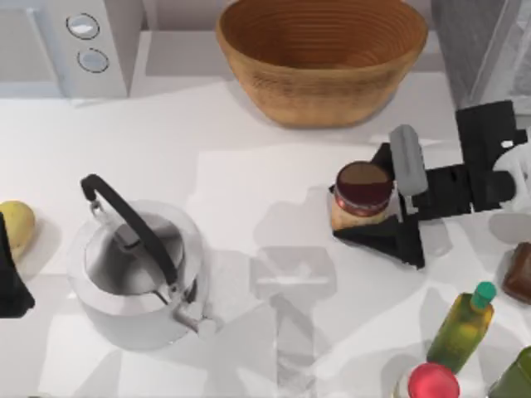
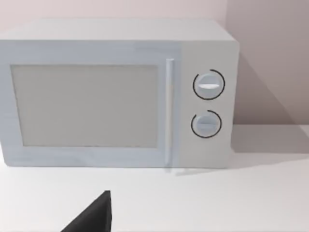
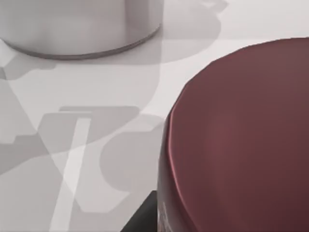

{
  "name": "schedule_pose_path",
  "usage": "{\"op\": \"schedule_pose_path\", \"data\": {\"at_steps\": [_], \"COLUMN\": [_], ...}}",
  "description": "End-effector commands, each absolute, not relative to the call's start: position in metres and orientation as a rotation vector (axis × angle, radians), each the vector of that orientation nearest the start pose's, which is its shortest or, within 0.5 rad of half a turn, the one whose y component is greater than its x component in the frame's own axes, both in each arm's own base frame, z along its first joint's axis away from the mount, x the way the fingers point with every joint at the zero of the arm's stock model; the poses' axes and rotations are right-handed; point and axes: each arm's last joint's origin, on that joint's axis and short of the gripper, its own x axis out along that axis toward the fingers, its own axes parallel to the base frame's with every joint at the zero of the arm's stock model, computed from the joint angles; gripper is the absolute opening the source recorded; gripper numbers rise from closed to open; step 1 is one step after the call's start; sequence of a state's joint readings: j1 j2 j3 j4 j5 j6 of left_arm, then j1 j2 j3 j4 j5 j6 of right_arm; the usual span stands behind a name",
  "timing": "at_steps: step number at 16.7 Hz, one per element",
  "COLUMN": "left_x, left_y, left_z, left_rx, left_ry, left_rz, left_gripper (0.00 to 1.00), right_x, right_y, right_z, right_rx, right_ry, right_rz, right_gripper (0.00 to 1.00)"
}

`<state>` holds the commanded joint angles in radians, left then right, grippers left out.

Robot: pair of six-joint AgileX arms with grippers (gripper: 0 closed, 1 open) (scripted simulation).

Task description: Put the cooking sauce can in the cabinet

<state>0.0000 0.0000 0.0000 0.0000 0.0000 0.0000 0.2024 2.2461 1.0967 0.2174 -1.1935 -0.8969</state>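
Maroon-lidded can (image 3: 241, 140) sits between the right hand's (image 1: 369, 209) fingers, apparently clamped, at centre right of the counter (image 1: 249, 174). Grasp step; next, lift toward the cabinet.

The top view looks straight down on the white surface (image 1: 249, 166). The left wrist view faces the microwave (image 2: 116, 92) front-on, level with it (its dials also show at the top view's far-left corner). The right wrist view sits very close to the cooking sauce can (image 3: 241, 140), the kettle (image 3: 77, 24) beyond.
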Motion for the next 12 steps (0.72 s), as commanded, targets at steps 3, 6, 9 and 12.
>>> {"op": "schedule_pose_path", "data": {"at_steps": [3,6,9,12], "left_x": [0.106,0.106,0.106,0.106], "left_y": [-0.001,-0.001,-0.001,-0.001], "left_z": [0.160,0.160,0.160,0.160], "left_rx": [0.000,0.000,0.000,0.000], "left_ry": [0.000,0.000,0.000,0.000], "left_rz": [0.000,0.000,0.000,0.000], "left_gripper": [1.00,1.00,1.00,1.00], "right_x": [0.378,0.378,0.379,0.381], "right_y": [0.110,0.110,0.109,0.109], "right_z": [0.043,0.043,0.044,0.053], "right_rx": [-0.234,-0.234,-0.235,-0.238], "right_ry": [0.236,0.236,0.233,0.235], "right_rz": [1.548,1.548,1.544,1.541], "right_gripper": [0.00,0.00,0.00,0.00]}}
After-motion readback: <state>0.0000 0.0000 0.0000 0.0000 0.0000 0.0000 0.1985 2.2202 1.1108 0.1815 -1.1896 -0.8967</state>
